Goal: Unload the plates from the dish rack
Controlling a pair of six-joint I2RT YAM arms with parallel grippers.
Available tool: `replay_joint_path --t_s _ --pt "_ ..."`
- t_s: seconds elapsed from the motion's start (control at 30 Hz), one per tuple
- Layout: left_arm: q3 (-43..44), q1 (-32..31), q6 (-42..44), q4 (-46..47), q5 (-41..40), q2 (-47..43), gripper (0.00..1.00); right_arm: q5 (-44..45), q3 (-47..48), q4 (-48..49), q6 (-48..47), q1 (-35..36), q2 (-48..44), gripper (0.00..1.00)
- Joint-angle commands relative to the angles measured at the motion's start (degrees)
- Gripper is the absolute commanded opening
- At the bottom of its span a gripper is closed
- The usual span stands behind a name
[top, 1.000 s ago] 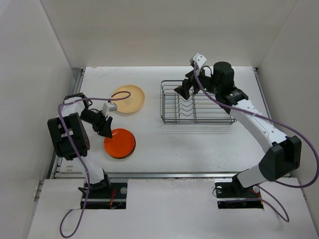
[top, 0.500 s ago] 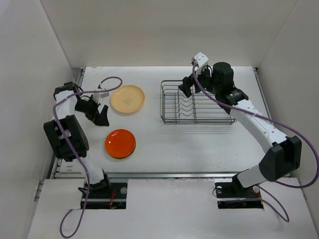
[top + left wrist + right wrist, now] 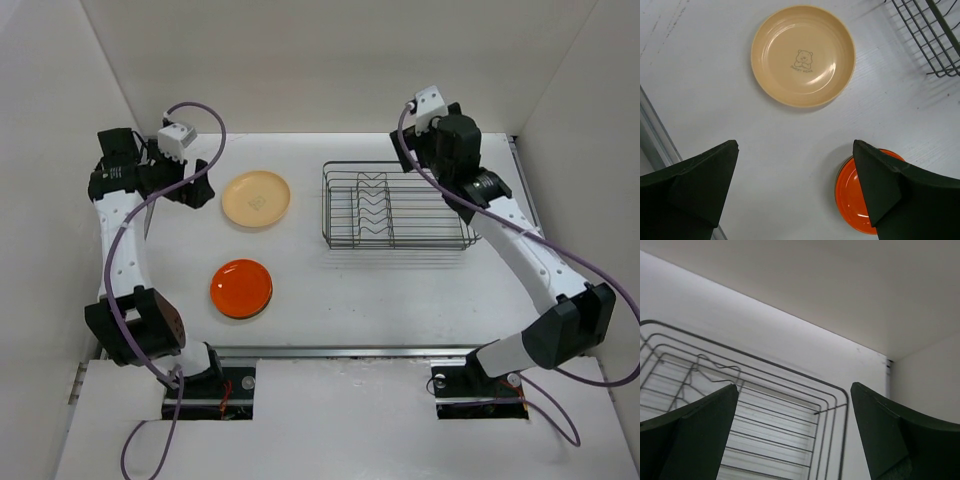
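Plates lie flat on the white table: a peach plate point(image 3: 256, 198) point(image 3: 803, 56) with a small bear print, and an orange-red plate point(image 3: 241, 288) point(image 3: 850, 195) on top of another nearer the front. The dish rack point(image 3: 395, 208) point(image 3: 930, 35) point(image 3: 770, 425) stands at centre right, and I see no plate in it. My left gripper point(image 3: 185, 190) point(image 3: 795, 147) hangs open high over the back left, empty, with the plates off to its right. Open and empty too, my right gripper point(image 3: 440, 150) point(image 3: 794, 387) hovers above the rack's back right corner.
White walls close in the table at the back and on both sides. A metal rail point(image 3: 655, 145) runs along the table's left edge. Purple cables loop off both arms.
My left gripper has opened, leaving the orange-red plate on the table, and has risen to the back left. My right gripper has moved from the rack's back left towards its back right.
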Motion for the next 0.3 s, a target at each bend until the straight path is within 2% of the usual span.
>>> replay_joint_path --t_s 0.0,0.1,0.27 --pt "-0.58 -0.01 -6.76 3.92 -1.18 -0.34 0.99 15.24 5.84 -4.47 -1.74 -0.24 -0.2 1.0" --pt "-0.06 -0.01 -7.47 3.92 -1.18 0.19 0.99 23.08 6.12 -4.41 -3.32 -0.24 0.34 1.0" --pt "2.66 -0.54 -8.0 3.4 -1.18 0.72 0.99 18.53 4.1 -9.32 -2.97 -1.12 -3.87 1.0"
